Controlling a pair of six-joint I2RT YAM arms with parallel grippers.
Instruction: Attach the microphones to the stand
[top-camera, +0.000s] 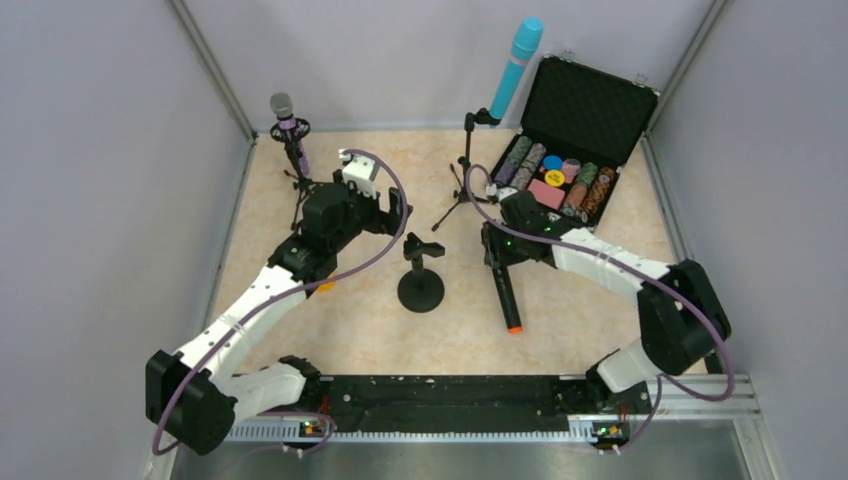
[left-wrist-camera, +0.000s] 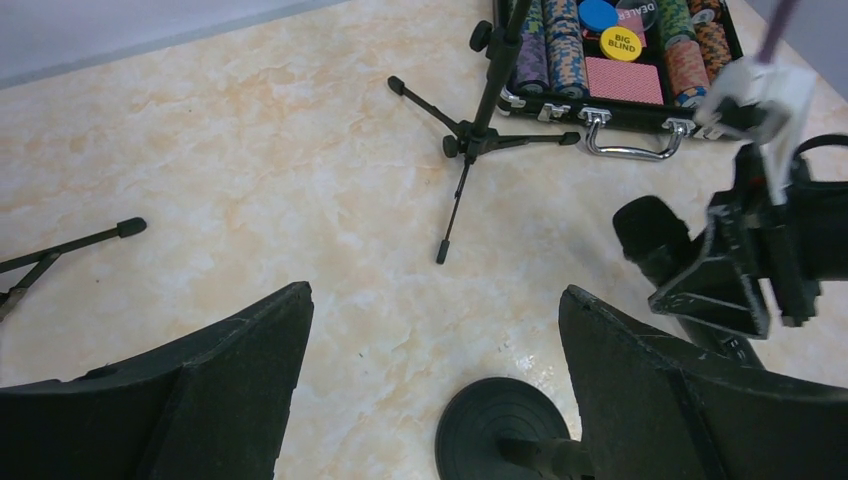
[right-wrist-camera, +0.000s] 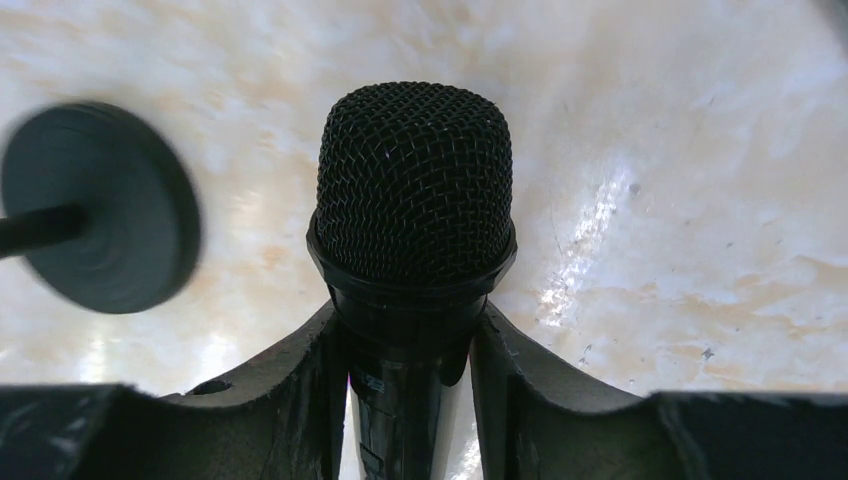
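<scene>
The black microphone (top-camera: 507, 296) with its orange end toward the near edge has my right gripper (top-camera: 497, 256) shut on its neck. In the right wrist view its mesh head (right-wrist-camera: 415, 180) sticks out beyond my right gripper (right-wrist-camera: 410, 315), both fingers pressed on the body. The empty round-base stand (top-camera: 421, 280) is just left of it. Beside that stand my left gripper (top-camera: 396, 212) hangs open; in its wrist view the left gripper (left-wrist-camera: 435, 292) holds nothing, with the stand base (left-wrist-camera: 500, 430) below. The purple microphone (top-camera: 283, 110) and the blue microphone (top-camera: 516, 62) sit on tripod stands at the back.
An open black case (top-camera: 585, 100) of poker chips lies at the back right, close to the blue microphone's tripod (top-camera: 462, 195). The tripod's legs (left-wrist-camera: 470, 145) spread over the tabletop. Grey walls close in the left, right and far sides.
</scene>
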